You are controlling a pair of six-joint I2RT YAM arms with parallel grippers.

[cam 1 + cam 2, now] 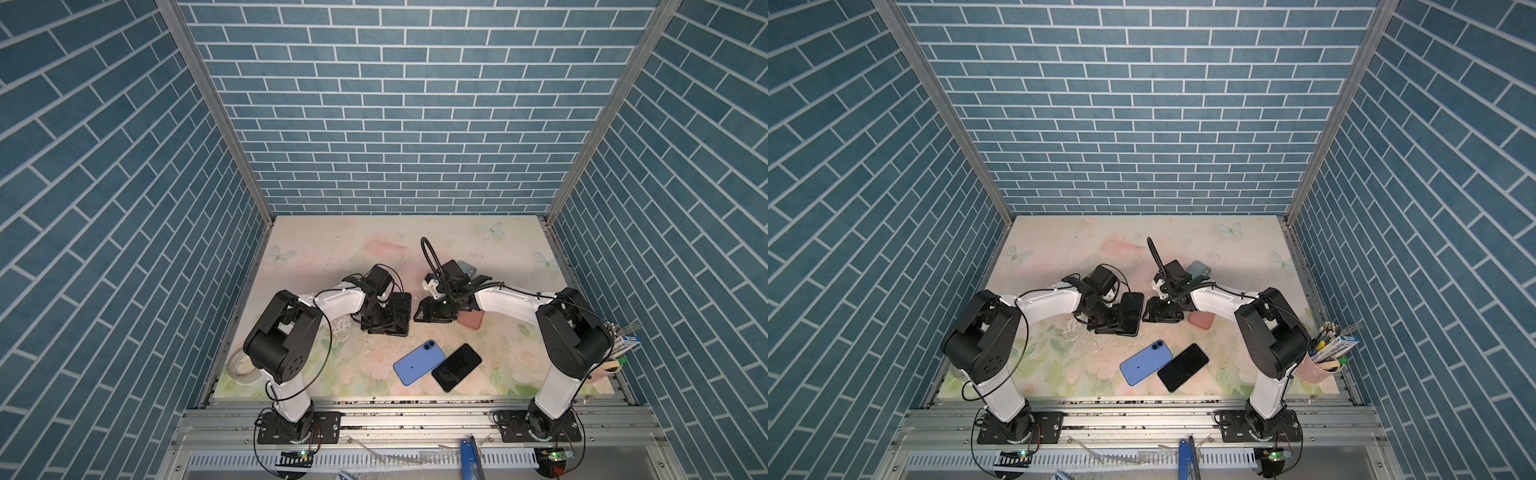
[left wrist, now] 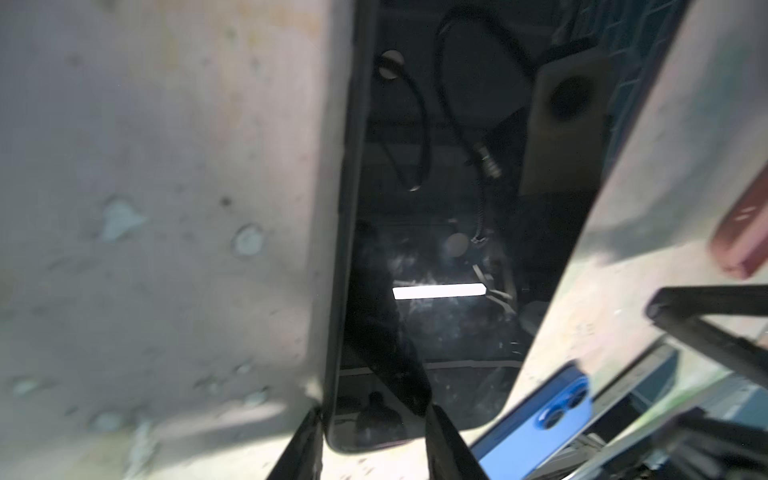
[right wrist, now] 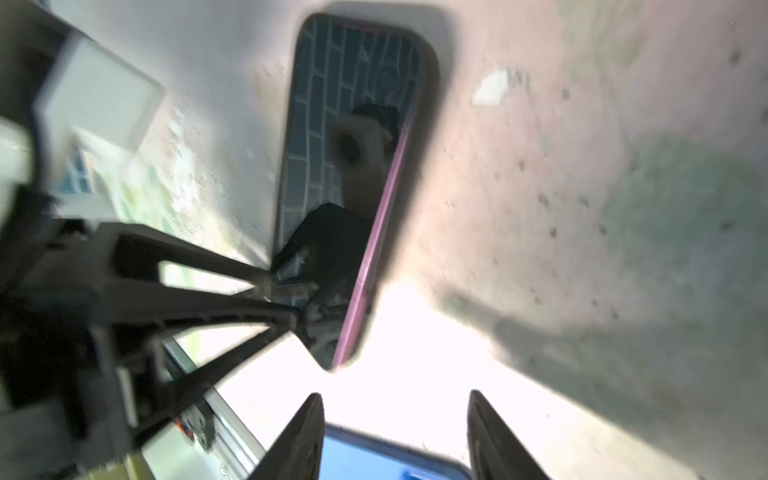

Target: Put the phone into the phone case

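Two grippers flank one phone (image 1: 402, 307) at mid-table, and it lies flat, glass up, long axis running 12 to 6 in both top views. From the left gripper (image 2: 372, 411) it sits at 3 o'clock, right under the tips. From the right gripper (image 3: 395, 395) it's at 9 o'clock, just beside but clear of it. Left arm is plainly the nearer! Its jaws stand parted: one tip hugs the phone's long edge, the partner hangs over the glass, pinching nothing that I can see. Right jaws are spread wide and empty. The phone shows glossy black glass mirroring brick wall and cables, with a dark rim round it and a purple line along one side. Fully seated in a case or not, I can't tell. A pink case (image 1: 471, 320) lies at 3 o'clock of the right gripper.
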